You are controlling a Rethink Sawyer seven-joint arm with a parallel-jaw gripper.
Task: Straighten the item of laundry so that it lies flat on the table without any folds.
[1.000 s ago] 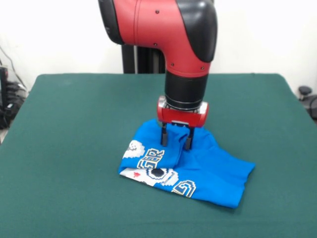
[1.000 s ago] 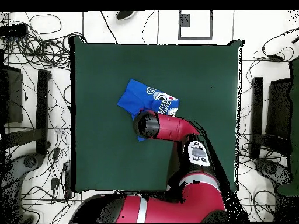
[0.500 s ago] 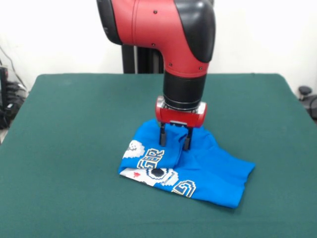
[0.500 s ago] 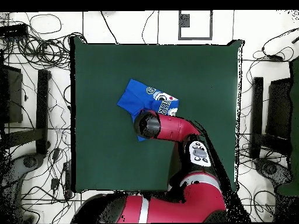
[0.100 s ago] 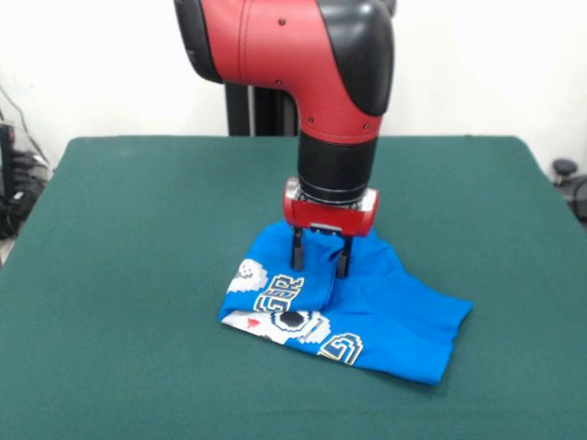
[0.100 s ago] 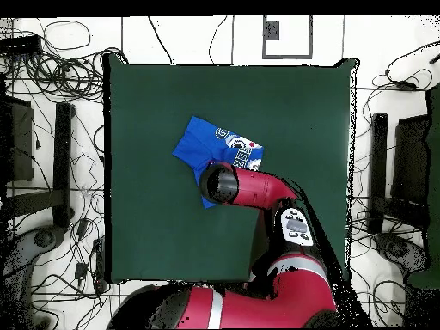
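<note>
Green table (image 5: 138, 229), T-shirt (image 5: 385, 316) lengthwise left-to-right, crumpled.

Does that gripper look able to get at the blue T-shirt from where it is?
Probably yes. The gripper hangs open right over the crumpled T-shirt, fingertips at the raised fold near its far edge, and nothing else on the table blocks it.

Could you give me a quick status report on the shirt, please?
Gripper open, fingers astride a raised fold. Blue T-shirt crumpled, folded over. Nothing in the way.
</note>
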